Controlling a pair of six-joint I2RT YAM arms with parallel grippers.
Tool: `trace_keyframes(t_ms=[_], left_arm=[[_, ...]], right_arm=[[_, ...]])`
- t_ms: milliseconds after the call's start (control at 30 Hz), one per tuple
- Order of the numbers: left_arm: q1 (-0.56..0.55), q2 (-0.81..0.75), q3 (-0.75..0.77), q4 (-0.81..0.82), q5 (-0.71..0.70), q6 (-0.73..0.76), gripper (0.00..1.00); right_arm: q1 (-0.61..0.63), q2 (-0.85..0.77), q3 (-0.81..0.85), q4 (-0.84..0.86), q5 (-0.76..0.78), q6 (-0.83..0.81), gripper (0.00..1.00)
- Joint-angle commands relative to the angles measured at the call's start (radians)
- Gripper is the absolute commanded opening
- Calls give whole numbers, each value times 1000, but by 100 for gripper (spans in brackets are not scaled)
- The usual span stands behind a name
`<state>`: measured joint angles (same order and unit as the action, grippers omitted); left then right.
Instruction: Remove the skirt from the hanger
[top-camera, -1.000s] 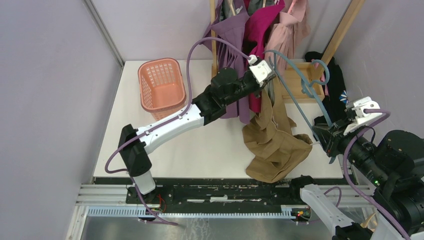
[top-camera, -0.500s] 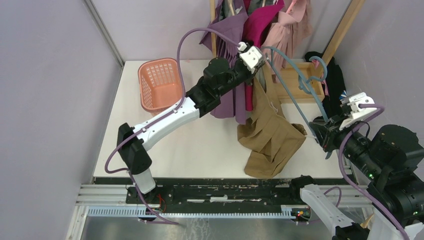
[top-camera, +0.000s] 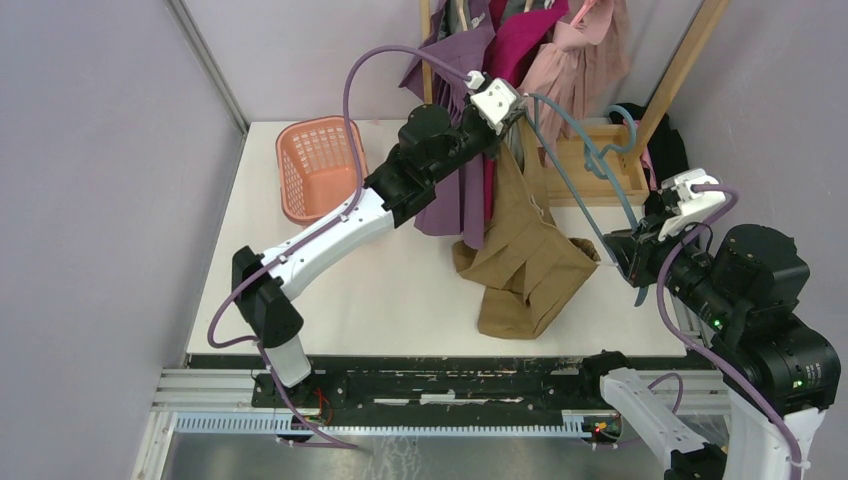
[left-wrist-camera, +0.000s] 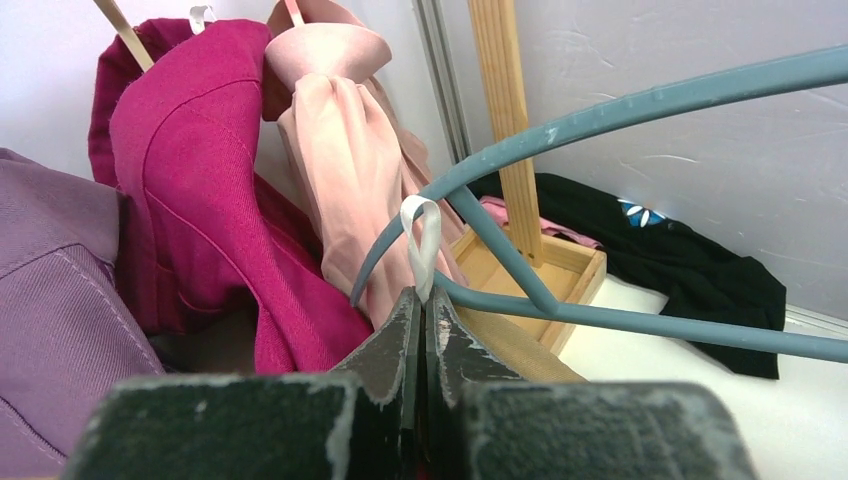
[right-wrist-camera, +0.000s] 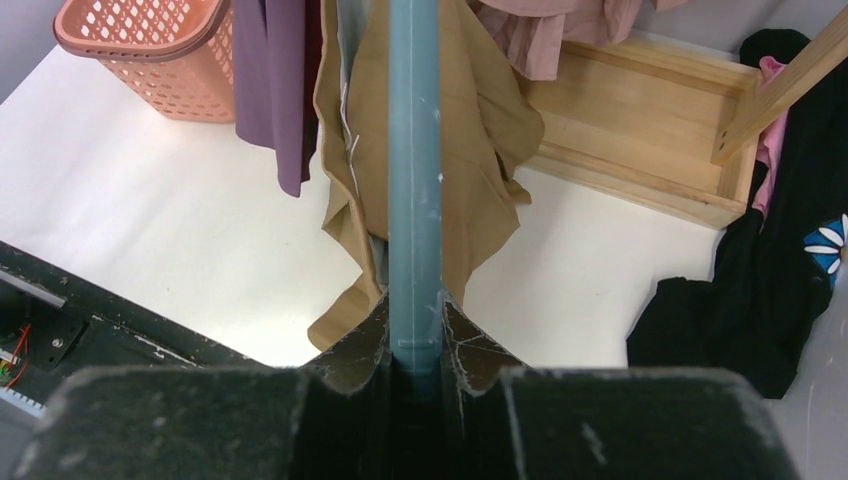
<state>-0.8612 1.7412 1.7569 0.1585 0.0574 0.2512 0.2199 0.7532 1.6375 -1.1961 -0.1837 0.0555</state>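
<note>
Left hand (left-wrist-camera: 421, 302) pinches the white ribbon loop (left-wrist-camera: 421, 222) of the tan skirt (top-camera: 525, 265); right hand (right-wrist-camera: 414, 318) clamps the slim blue-grey hanger (right-wrist-camera: 414, 150).

Orange basket (top-camera: 322, 168) on white tabletop (top-camera: 400, 290), back left. 3 hanging garments: purple (top-camera: 455, 60), magenta (top-camera: 520, 40), pink (top-camera: 580, 55). Wooden tray (right-wrist-camera: 640, 120) below; black garment (right-wrist-camera: 790, 290) beside it.

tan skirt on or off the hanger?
On, at least partly: skirt hangs along the blue hanger, its white loop pinched by the left gripper beside the hanger arm. Loop hooked or free: cannot tell.
</note>
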Motion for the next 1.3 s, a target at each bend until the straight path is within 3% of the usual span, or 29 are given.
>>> trace_keyframes(t_ms=[0,333,500,667,1100,1267], left_arm=[[13,-47,47,98,-19,-9,3],[21,-111,-103,88,-29,-1,3],[21,-147,-172,94,-17,-48,3],[19,-157,-198,130,42,-132,3],[7,-168,-196,111,89,-214,3],[1,-164,-199,110,89,-224,3]], right_arm=[[-1,-4,13,79,2,5,1],[-3,-30,52,91,125,-29,1],[-1,-56,-37,312,194,31,1],[-2,-33,-155,555,153,110,1],[-1,42,-187,749,96,137,1],[-1,20,-316,988,103,258,1]])
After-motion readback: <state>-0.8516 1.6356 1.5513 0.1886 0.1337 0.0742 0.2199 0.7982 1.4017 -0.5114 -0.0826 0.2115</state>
